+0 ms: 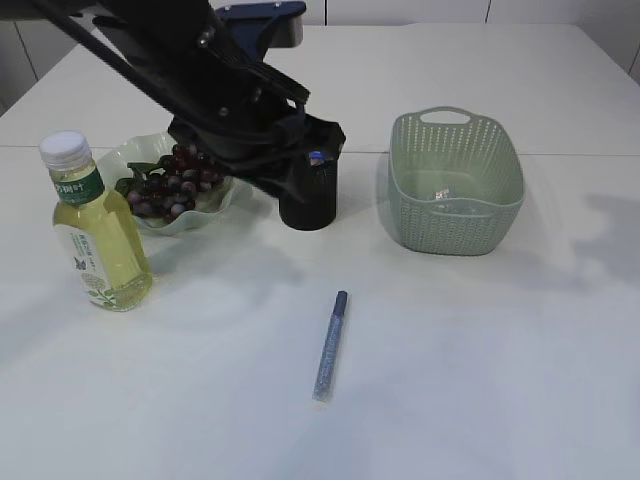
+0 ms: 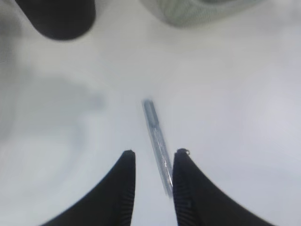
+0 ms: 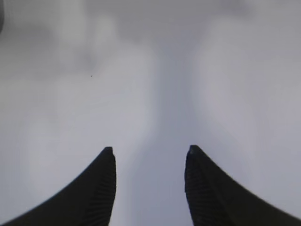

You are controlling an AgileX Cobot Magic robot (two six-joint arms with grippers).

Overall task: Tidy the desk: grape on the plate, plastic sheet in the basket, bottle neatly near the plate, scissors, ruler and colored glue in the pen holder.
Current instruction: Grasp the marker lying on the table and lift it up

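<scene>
Glue: lies flat on table, front of holder, well apart. Left gripper above it, jaws narrowly parted, empty, likely lining up for pick. Right gripper half open, empty, idle over bare table.

The only print in sight sits on the bottle: a green band under the white cap carries a few white characters, too small and soft to read. Lower down, the clear body shows a small leaf-like graphic, also not legible as any word. Both wrist views are blurred and show no lettering, numbers or signs at all.
</scene>
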